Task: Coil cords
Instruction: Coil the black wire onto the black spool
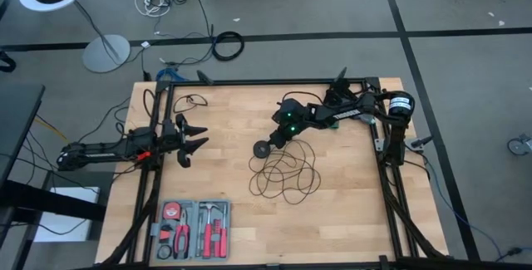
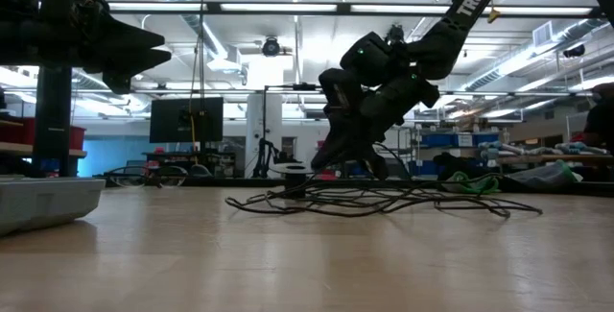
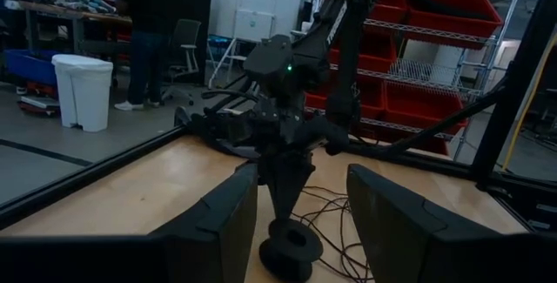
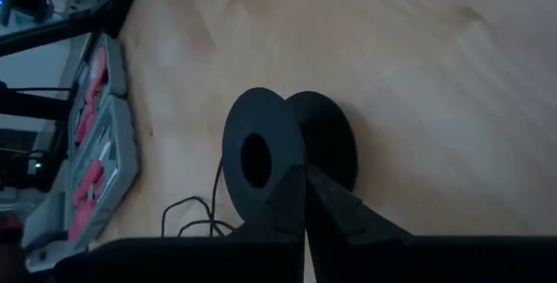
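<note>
Puck (image 1: 263, 148) mid-table, cord (image 1: 287, 170) loops just right and near of it; tool tray (image 1: 193, 229) at near left; left gripper (image 1: 193, 141) left of puck.

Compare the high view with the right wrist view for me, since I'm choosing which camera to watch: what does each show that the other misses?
Only the high view shows all the loose loops of thin black cord, the waiting left gripper at the table's left side, and the whole wooden table.

Only the right wrist view shows the right gripper shut at the round black puck, and the puck's centre hole.

Both show the puck, the table and the grey tray of red-handled tools.
</note>
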Tool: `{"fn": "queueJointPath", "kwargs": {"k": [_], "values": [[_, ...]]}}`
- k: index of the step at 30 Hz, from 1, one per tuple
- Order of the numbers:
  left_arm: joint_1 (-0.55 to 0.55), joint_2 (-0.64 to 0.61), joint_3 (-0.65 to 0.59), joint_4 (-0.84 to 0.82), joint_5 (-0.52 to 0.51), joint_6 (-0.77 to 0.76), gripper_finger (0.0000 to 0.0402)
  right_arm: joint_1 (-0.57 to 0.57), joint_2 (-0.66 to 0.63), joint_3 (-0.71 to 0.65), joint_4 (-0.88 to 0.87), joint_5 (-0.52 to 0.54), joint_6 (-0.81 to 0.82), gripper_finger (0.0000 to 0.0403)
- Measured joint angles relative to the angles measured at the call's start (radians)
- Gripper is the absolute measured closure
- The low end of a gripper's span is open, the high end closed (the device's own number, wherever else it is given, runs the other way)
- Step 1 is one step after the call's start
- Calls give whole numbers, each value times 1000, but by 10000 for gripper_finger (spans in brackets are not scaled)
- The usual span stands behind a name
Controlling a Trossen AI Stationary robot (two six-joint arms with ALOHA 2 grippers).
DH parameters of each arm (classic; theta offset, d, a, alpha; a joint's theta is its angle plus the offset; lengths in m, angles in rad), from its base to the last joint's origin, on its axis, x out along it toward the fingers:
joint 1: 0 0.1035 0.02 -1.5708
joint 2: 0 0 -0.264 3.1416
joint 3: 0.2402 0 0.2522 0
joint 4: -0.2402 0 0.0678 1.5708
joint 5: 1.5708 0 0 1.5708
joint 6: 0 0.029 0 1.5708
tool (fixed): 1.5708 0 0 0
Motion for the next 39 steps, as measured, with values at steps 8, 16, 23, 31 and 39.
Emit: {"fn": "queueJointPath", "kwargs": {"k": [8,16,23,31,39], "values": [[0,0,0,0,0,0,218,0,-14,0,52,-5,-1,402],[0,0,0,21,0,0,218,0,-49,0,77,-6,-11,403],[0,0,0,104,0,0,218,13,-66,0,104,12,-34,403],[0,0,0,116,-6,-38,218,29,-67,0,163,28,-37,403],[0,49,0,44,-104,-164,218,40,-67,0,323,6,-37,403]]}}
